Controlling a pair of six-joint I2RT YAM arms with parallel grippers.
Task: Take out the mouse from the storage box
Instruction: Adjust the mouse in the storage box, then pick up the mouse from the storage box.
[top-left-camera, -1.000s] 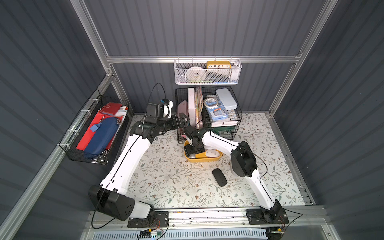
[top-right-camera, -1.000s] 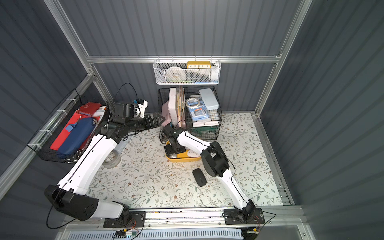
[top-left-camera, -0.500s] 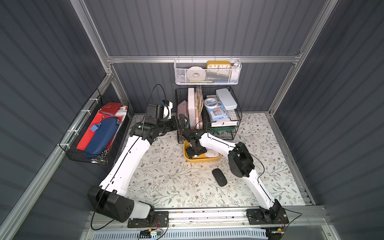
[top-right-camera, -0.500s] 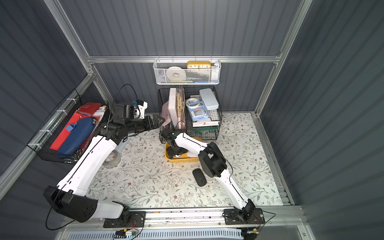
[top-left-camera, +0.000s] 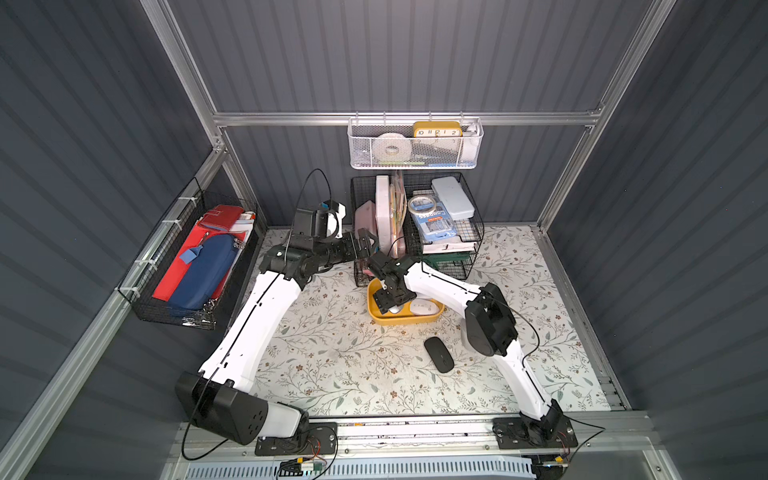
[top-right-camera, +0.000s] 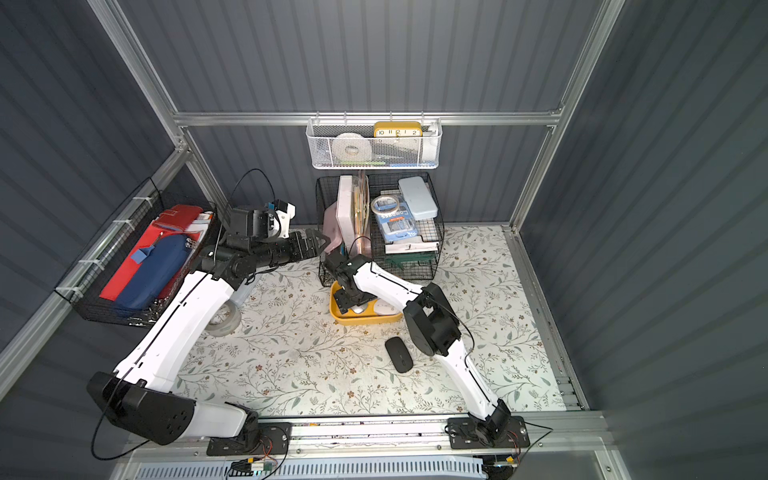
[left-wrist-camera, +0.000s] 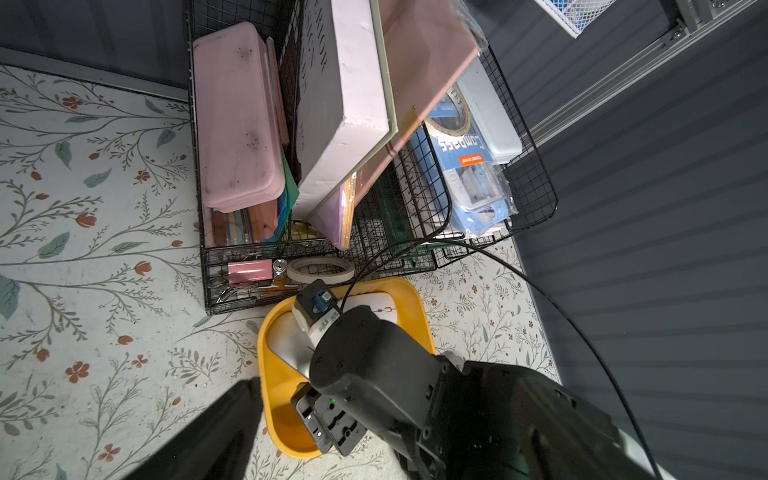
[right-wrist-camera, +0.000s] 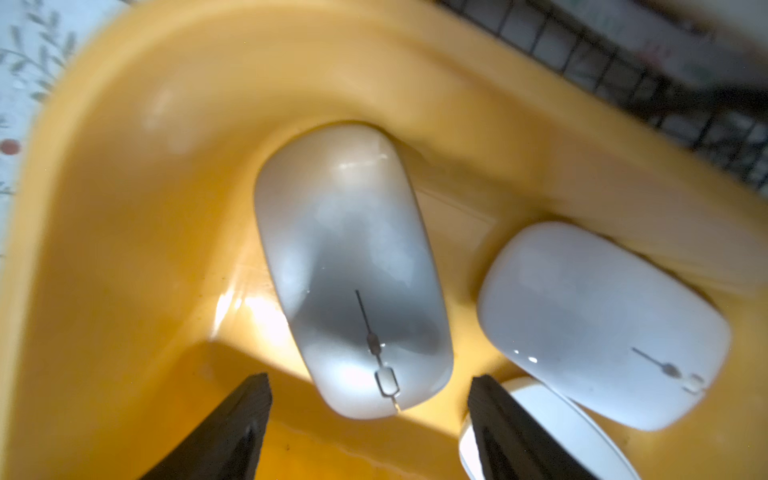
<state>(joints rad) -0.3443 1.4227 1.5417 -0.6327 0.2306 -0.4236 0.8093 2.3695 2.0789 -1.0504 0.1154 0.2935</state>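
Both jaws of the right gripper (right-wrist-camera: 368, 377) were held apart inside the shallow mustard-yellow plastic storage box (right-wrist-camera: 124, 208), one on each side of the button end of a glossy silver-grey oval mouse (right-wrist-camera: 349, 257), which was not clamped. A white oval mouse (right-wrist-camera: 598, 316) was seen lying beside it in the box, which was set on the floral mat (top-left-camera: 332, 353) just in front of the black wire baskets (top-left-camera: 469, 249), while a flat black mouse (top-left-camera: 438, 354) was left on the mat outside. The left gripper (top-left-camera: 368, 245) was held wide open near the baskets.
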